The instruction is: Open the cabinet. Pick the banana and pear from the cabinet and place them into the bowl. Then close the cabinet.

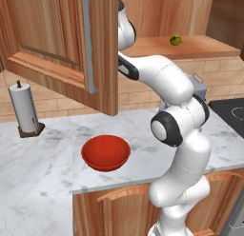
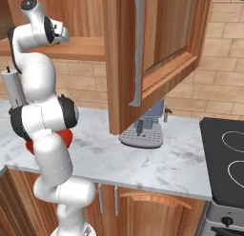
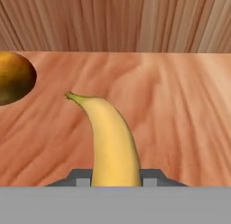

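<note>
Gripping: gripper (image 3: pixel 115 177), its 2 fingers (image 3: pixel 81 178) pinching the banana (image 3: pixel 112 142) from either side on the cabinet (image 1: pixel 62 44) shelf.
Banana: lies on the shelf, stem pointing toward the cabinet's back wall.
Pear (image 1: pixel 175 39): on the same shelf, apart from the banana.
Cabinet doors: both swung open.
Bowl (image 1: pixel 106 152): red, on the marble counter (image 1: pixel 43 168) below the cabinet, near a paper-towel roll (image 1: pixel 24 107).

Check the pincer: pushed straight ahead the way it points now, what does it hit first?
The banana: it already lies between the pincer tips. Beyond it the shelf looks free up to the cabinet's back wall; depth unclear.
</note>
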### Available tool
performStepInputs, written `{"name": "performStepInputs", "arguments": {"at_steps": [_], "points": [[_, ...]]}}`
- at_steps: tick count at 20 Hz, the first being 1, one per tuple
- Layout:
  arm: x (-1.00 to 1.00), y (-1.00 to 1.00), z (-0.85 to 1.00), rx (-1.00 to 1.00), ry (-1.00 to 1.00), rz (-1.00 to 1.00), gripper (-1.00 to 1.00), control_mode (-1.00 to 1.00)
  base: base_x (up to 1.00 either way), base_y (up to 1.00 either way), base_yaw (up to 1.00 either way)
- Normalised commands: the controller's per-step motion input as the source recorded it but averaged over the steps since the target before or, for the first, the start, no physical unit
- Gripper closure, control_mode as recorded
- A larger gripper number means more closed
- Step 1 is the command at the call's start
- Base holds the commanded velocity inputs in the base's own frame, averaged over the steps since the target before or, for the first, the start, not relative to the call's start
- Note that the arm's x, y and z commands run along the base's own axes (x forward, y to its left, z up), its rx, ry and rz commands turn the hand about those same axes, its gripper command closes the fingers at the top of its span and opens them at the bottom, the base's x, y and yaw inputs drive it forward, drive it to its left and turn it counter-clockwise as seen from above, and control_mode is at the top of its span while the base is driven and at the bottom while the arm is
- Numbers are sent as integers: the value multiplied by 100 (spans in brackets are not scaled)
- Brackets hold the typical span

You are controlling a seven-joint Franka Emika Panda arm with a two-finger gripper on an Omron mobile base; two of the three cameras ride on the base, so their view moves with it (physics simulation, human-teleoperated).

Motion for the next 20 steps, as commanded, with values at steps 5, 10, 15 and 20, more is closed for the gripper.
{"name": "performStepInputs", "arguments": {"at_steps": [5, 10, 15, 20], "points": [[-66, -4, 0, 0, -14, 12, 100, -100, 0, 0, 0], [-76, -16, 0, 0, -1, 17, 100, -100, 0, 0, 0], [-74, -25, 0, 1, 0, 15, 100, -100, 0, 0, 0], [-71, -24, 0, 0, 2, 17, 100, -100, 0, 0, 0]]}}
